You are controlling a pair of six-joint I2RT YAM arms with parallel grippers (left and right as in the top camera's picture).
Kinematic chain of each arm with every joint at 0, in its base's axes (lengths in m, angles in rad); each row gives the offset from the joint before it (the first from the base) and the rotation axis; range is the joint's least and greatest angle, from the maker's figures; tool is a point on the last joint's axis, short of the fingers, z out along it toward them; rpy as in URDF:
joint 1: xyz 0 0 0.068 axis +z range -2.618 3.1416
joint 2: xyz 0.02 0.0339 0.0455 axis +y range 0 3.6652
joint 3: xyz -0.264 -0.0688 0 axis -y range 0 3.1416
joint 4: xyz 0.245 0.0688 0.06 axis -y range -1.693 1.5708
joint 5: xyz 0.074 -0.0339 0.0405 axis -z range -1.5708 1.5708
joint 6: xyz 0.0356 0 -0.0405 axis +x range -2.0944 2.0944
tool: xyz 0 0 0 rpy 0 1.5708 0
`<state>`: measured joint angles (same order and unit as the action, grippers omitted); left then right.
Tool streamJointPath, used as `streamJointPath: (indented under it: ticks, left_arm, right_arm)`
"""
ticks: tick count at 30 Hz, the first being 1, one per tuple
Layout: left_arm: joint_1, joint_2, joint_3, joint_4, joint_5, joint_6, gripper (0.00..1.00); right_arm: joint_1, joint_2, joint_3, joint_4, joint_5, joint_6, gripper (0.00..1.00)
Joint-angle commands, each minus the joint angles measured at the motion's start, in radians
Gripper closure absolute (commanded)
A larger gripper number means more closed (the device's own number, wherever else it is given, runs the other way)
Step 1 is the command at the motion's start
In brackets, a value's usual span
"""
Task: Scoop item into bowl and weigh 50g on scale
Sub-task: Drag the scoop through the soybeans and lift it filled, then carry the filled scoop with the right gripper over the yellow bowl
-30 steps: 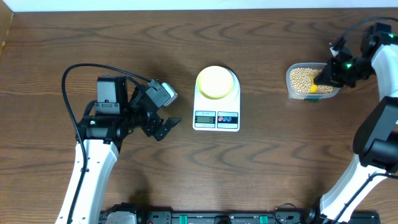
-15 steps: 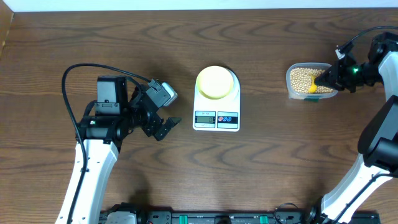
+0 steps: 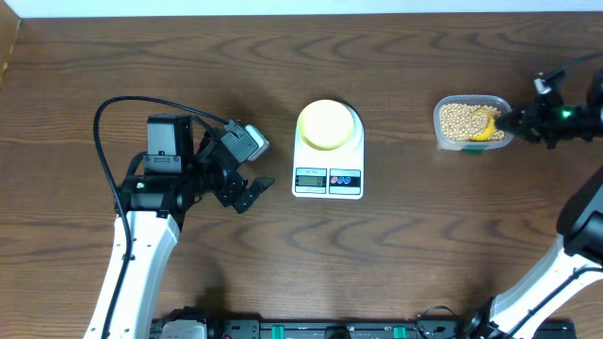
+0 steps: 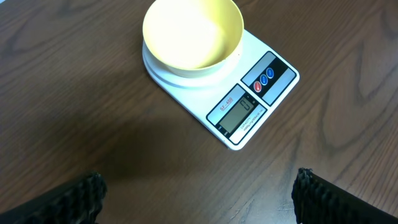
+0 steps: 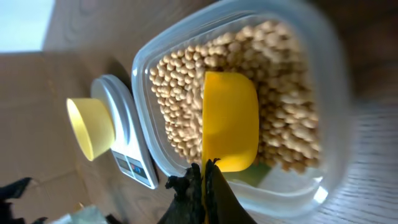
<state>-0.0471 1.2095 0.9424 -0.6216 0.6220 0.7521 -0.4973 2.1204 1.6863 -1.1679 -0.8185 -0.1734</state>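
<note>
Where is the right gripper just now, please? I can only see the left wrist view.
Observer: The right gripper is at the clear container, shut on the handle end of the yellow scoop.
Operator: Thank you. Is the scoop in the beans?
Observer: Yes, its head lies among the beans inside the container. No beans show on its visible yellow face.
Operator: And where does that container stand relative to the scale?
Observer: In the overhead view it stands to the right of the scale, apart from it, roughly level with the bowl.
</note>
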Motion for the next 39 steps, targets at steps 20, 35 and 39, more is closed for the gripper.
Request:
streamJointPath:
  ticks: [20, 35, 39]
  left_arm:
    - [-0.002, 0.002, 0.017, -0.002, 0.006, -0.013, 0.02]
    - [-0.002, 0.003, 0.017, -0.002, 0.006, -0.013, 0.02]
    - [-0.002, 0.003, 0.017, -0.002, 0.006, -0.013, 0.02]
  right_arm:
    - [-0.119, 0.010, -0.005, -0.093, -0.299, -0.096, 0.99]
    - [-0.088, 0.010, -0.005, -0.175, -0.445, -0.185, 0.99]
    - [-0.045, 0.010, -0.005, -0.200, -0.454, -0.190, 0.99]
